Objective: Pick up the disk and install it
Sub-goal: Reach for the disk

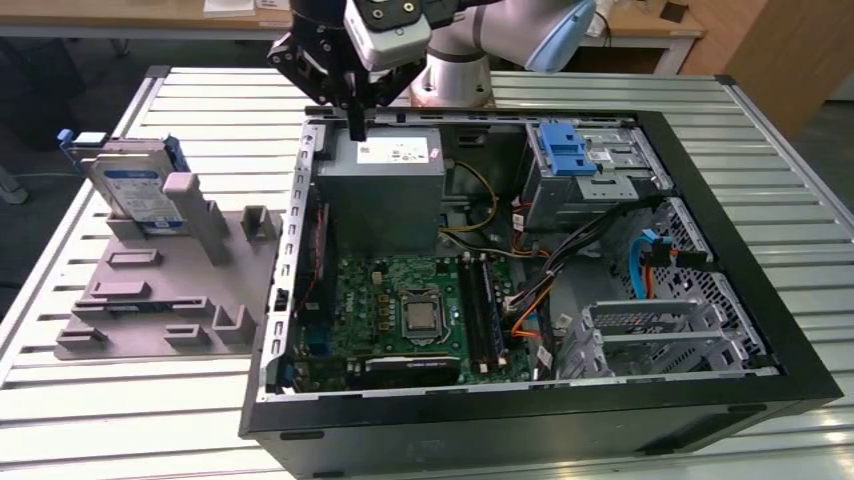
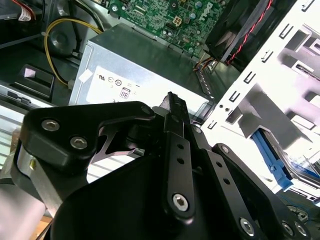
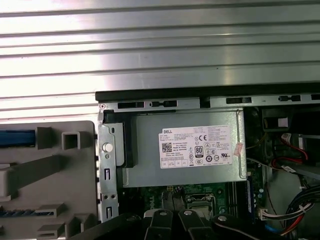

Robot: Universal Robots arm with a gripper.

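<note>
The disk (image 1: 138,192) stands upright in a slot at the far end of the grey fixture (image 1: 160,290), on the exterior view's left; its blue-and-white label faces the camera and blue rails run along its edges. My gripper (image 1: 356,126) hangs over the far left corner of the open computer case (image 1: 747,300), just above the grey power supply box (image 1: 380,180). It is well to the right of the disk and apart from it. Its fingers (image 2: 172,115) are shut together with nothing between them. In the first wrist view a blue rail (image 3: 17,137) shows on the fixture (image 3: 50,165).
The case lies open on a slatted metal table (image 1: 200,110). Inside are the motherboard (image 1: 414,310), loose cables (image 1: 527,300) and a drive cage with a blue latch (image 1: 577,150) at the far right. The power supply (image 3: 185,150) sits directly under the wrist.
</note>
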